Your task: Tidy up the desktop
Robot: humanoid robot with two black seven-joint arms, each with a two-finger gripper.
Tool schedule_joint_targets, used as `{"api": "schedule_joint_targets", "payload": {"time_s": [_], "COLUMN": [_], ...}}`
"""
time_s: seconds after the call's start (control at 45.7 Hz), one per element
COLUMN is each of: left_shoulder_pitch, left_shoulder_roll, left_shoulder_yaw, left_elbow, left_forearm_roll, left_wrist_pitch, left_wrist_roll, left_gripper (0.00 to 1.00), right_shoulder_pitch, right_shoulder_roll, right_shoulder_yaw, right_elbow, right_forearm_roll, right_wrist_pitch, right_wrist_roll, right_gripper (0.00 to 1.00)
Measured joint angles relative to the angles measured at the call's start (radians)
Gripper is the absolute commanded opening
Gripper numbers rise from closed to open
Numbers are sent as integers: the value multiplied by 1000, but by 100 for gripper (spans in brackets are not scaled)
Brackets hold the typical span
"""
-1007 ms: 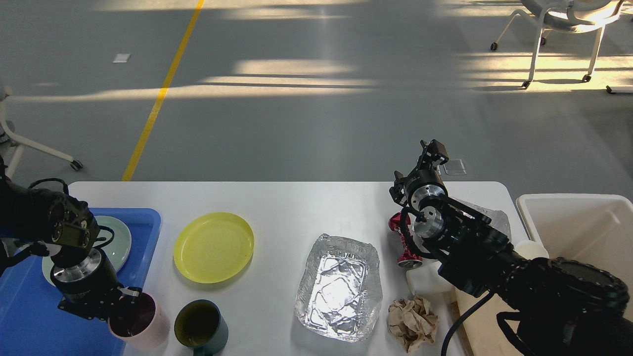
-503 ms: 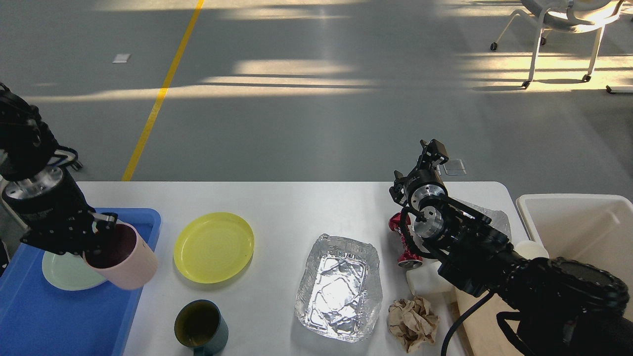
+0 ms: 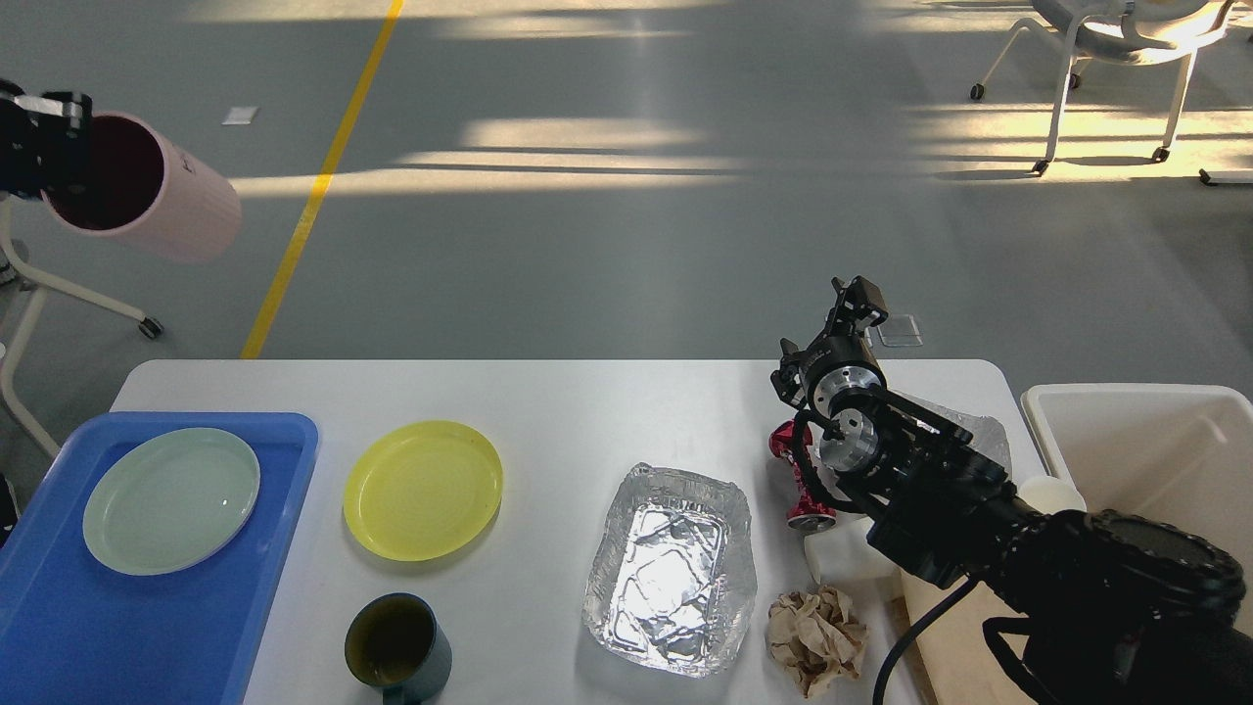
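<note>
Left gripper (image 3: 44,137) clamped on the rim of a pink cup (image 3: 147,191), high above the floor, tilted. Right gripper (image 3: 854,299) over the white desktop (image 3: 587,411) stretching across the foreground; jaw open.

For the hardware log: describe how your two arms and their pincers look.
The right arm is matte black and bulky, with round silver metal joint faces, a ribbed black ring near the view's edge and a black cable looping beneath it. Its right pincer is small, black and angular. Of the left pincer, only a black block with a pale tab shows.
</note>
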Motion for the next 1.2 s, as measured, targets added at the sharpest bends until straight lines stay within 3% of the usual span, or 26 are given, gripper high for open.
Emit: {"api": "schedule_joint_targets", "payload": {"time_s": [0.197, 0.547, 0.744, 0.788, 1.204], "left_shoulder_pitch": [-98, -87, 86, 196, 620], "left_shoulder_roll": [9, 16, 18, 23, 170], "left_shoulder_yaw": [0, 15, 64, 97, 5], "left_elbow": [70, 78, 51, 26, -29], "left_forearm_roll": [3, 5, 13, 19, 185], "left_wrist_pitch": [0, 0, 1, 1, 9], "left_wrist_roll": [15, 68, 112, 118, 121], "left_gripper": [0, 0, 0, 0, 0], "right_shoulder_pitch": [0, 0, 0, 0, 0], "right_shoulder_roll": [0, 0, 0, 0, 0], "right_shoulder_yaw": [0, 0, 0, 0, 0], "right_elbow": [0, 0, 0, 0, 0], "right_forearm_roll": [0, 1, 1, 0, 0], "right_wrist_pitch": [0, 0, 0, 0, 0], "right_wrist_roll": [0, 0, 0, 0, 0], "right_gripper": [100, 100, 100, 100, 100]}}
